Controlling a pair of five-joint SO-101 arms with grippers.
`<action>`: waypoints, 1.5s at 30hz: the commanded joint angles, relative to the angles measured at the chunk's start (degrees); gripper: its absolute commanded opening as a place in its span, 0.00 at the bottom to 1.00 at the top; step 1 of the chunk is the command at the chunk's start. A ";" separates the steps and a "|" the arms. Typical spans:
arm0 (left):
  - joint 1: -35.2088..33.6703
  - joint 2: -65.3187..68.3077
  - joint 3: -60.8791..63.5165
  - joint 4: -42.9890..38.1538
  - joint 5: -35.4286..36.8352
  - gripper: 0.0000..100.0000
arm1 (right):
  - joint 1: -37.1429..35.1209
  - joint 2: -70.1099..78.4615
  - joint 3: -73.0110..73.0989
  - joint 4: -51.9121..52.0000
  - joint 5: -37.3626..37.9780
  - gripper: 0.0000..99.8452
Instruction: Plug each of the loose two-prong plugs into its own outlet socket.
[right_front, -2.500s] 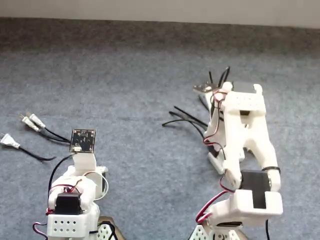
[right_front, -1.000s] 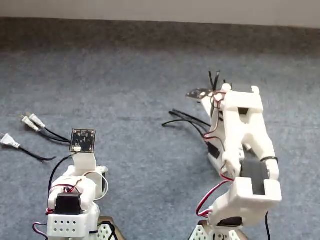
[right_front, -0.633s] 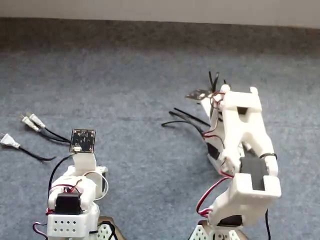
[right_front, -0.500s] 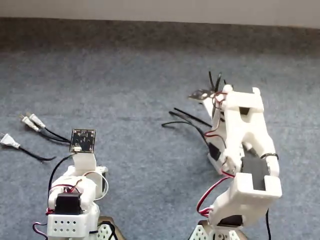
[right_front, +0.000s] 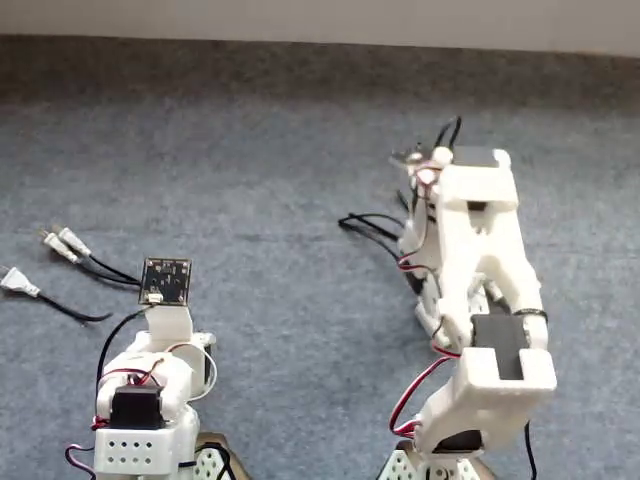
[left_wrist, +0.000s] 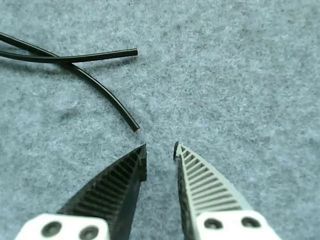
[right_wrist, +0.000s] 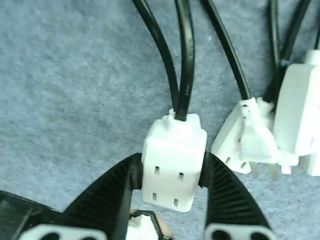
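Observation:
My right gripper (right_wrist: 171, 160) is shut on a white outlet socket (right_wrist: 172, 172), one black finger on each side; its slots face the camera and two black cables (right_wrist: 182, 60) leave its far end. Beside it lie a white two-prong plug (right_wrist: 250, 140) and another white block (right_wrist: 300, 120). In the high view the right gripper (right_front: 418, 165) sits at mid-right, far from the base. Two loose plugs (right_front: 62, 241) and a third one (right_front: 18, 282) lie at the far left. My left gripper (left_wrist: 160, 149) is slightly open over bare carpet, just short of a black cable end (left_wrist: 134, 127).
Black cable loops (right_front: 372, 228) trail left of the right arm (right_front: 480, 260). The left arm (right_front: 150, 380) is folded back near the front edge, its small circuit board (right_front: 167, 281) on top. Grey carpet covers the table; a pale wall edge runs along the back.
The right arm has moved slightly and its gripper has closed on the socket, and the black cables beside it have shifted a little. The left arm has stayed still.

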 joint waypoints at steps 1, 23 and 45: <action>0.48 -0.31 1.01 0.18 0.26 0.11 | -8.22 -0.66 -6.55 3.30 -10.29 0.13; 0.48 -0.31 1.01 0.18 0.26 0.11 | -29.23 -2.59 -15.87 -7.69 -48.53 0.13; 0.48 -0.31 1.01 0.18 0.26 0.11 | -18.68 24.75 -30.29 -10.51 -58.46 0.13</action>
